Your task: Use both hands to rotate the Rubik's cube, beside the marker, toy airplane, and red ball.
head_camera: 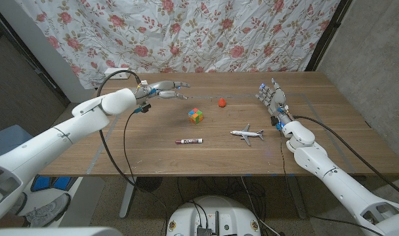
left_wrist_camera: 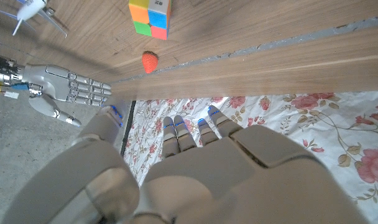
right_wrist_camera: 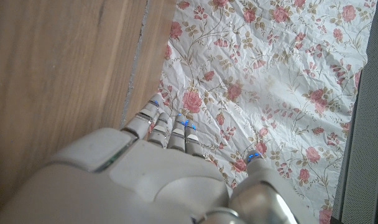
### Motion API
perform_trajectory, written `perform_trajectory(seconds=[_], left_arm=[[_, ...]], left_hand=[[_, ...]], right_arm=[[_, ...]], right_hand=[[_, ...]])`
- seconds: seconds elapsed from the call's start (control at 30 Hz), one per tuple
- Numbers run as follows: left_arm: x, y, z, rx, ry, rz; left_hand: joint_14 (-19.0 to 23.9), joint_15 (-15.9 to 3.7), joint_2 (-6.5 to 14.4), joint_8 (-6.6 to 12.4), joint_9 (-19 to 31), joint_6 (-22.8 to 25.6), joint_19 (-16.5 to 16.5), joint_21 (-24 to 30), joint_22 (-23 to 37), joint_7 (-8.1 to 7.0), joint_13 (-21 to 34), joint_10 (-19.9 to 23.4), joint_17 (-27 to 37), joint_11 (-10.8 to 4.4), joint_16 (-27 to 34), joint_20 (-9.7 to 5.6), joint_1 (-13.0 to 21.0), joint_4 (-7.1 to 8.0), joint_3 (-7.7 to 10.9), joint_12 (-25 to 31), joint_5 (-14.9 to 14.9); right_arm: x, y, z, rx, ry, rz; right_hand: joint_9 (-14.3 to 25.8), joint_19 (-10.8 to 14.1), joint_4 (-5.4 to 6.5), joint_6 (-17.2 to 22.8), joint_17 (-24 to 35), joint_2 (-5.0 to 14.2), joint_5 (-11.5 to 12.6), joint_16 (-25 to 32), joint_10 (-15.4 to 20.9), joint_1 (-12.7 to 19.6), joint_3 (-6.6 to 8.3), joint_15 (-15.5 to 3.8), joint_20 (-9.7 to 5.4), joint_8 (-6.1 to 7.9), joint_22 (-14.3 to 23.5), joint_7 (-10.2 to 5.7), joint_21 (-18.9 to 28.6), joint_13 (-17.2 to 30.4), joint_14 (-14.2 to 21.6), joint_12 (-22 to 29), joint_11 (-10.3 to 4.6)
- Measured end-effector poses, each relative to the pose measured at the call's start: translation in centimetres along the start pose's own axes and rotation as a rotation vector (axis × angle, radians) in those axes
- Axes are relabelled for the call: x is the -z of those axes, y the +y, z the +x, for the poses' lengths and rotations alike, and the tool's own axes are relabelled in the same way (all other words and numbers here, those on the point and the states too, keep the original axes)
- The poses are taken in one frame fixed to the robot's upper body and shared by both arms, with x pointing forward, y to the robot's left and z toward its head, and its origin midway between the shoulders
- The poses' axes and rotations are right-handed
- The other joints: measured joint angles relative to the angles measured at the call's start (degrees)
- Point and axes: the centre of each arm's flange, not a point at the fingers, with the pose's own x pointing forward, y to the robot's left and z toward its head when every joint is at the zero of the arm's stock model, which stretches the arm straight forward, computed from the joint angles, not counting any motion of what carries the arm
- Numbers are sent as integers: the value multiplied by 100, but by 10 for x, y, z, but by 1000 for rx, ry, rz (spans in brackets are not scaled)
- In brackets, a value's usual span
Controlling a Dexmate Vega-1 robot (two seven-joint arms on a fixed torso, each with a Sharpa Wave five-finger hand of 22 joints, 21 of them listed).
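Note:
A multicoloured Rubik's cube (head_camera: 196,115) sits near the middle of the wooden table (head_camera: 153,154), also in the left wrist view (left_wrist_camera: 151,18). Behind it to the right lies a small red ball (head_camera: 222,102) (left_wrist_camera: 150,61). A white toy airplane (head_camera: 247,134) (left_wrist_camera: 32,11) lies to the cube's right and a marker (head_camera: 188,141) lies in front of it. My left hand (head_camera: 167,90) (left_wrist_camera: 207,174) hovers at the back left, fingers apart, holding nothing. My right hand (head_camera: 270,96) (right_wrist_camera: 170,168) (left_wrist_camera: 68,89) stands at the far right, fingers spread, empty.
A floral cloth (head_camera: 206,33) hangs behind the table's far edge. Black cables (head_camera: 117,147) trail from my left arm over the table's left side. A grey wall (head_camera: 373,59) borders the right.

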Motion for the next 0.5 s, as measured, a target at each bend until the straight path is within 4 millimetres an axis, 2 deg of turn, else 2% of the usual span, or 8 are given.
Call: perform_trajectory(seconds=[0.5], left_arm=[[-16, 4, 15, 99, -2, 239]], left_hand=[[-194, -10, -262, -35, -1, -45, -341, -48, 14, -79, 0, 21, 0, -63, 0, 32, 368, -10, -41, -70, 0]], right_arm=[[-1, -1, 0, 10, 3, -1]], right_hand=[[0, 11, 0, 27, 0, 0, 0, 0, 0, 0, 0, 22, -11, 0, 0, -28, 0, 0, 22, 0, 0]])
